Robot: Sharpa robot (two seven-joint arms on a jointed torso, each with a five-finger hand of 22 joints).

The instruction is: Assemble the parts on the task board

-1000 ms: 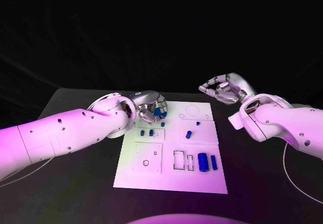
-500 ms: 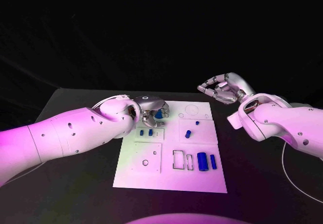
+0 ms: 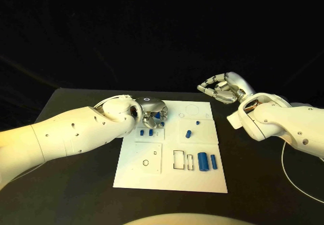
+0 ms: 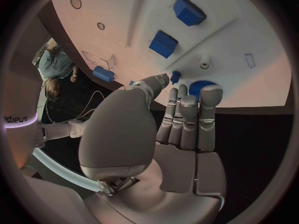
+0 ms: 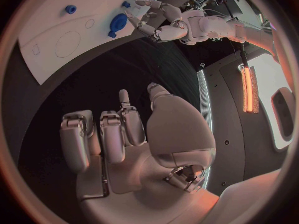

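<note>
The white task board [image 3: 172, 176] lies mid-table. My left hand [image 3: 152, 116] hovers over its far left corner, fingers partly curled and holding nothing. A round blue part [image 4: 201, 87] sits on the board just past the fingertips [image 4: 211, 92], and a small blue peg [image 4: 176, 75] stands by the thumb tip. The round part [image 5: 118, 21] also appears beside the left hand [image 5: 159, 24] in the right wrist view. My right hand [image 3: 223, 89] hangs off the board at the back right, fingers curled in on nothing [image 5: 124, 134].
Two small blue blocks [image 3: 145, 132] lie left of centre, with a short blue piece [image 3: 189, 134] and a tiny peg [image 3: 198, 123] to their right. A thick blue cylinder [image 3: 203, 161] and a thin one [image 3: 214, 161] lie beside rectangular recesses [image 3: 179, 160].
My left arm has rolled at the wrist and the hand has settled slightly lower over the board's far left corner. The right hand has barely moved.
</note>
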